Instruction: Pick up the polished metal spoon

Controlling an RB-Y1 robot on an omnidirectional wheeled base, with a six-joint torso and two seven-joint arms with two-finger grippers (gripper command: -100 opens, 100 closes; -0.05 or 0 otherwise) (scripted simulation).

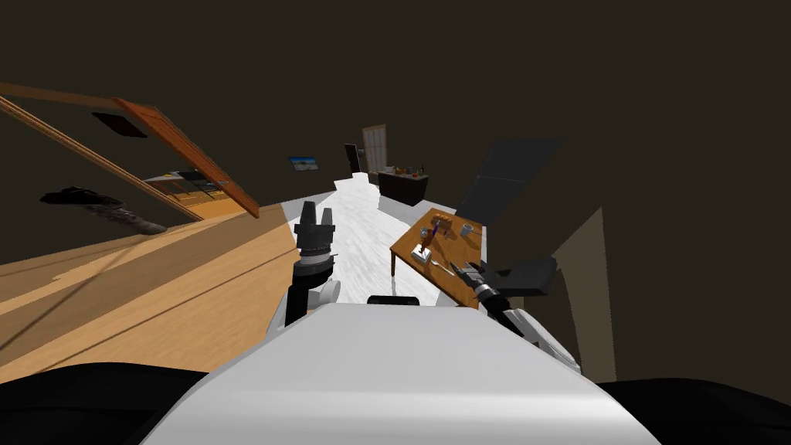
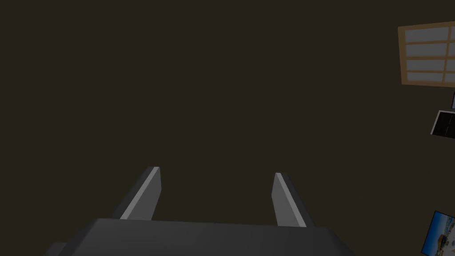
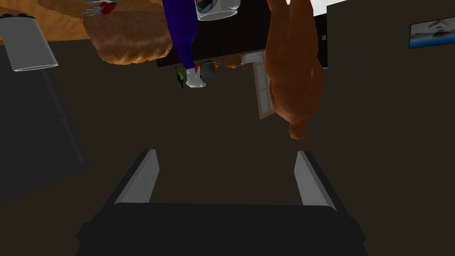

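A small pale sliver, likely the spoon (image 1: 443, 266), lies on the wooden table (image 1: 456, 249) near its near edge. My right gripper (image 1: 459, 270) hovers just beside it, over the table's near end. In the right wrist view that gripper (image 3: 225, 156) is open with nothing between its fingers, and the spoon cannot be made out there. My left gripper (image 1: 317, 213) is raised over the floor to the left of the table, and the left wrist view shows it (image 2: 216, 172) open and empty.
The table also carries a white block (image 1: 422, 253), a grey cup (image 1: 466, 229) (image 3: 27, 46), a purple bottle (image 1: 436, 225) (image 3: 184, 38), a brown loaf-like lump (image 3: 126, 42) and a tall brown object (image 3: 294, 66). A dark chair (image 1: 533, 276) stands right of the table. A dark cabinet (image 1: 402, 185) stands far back.
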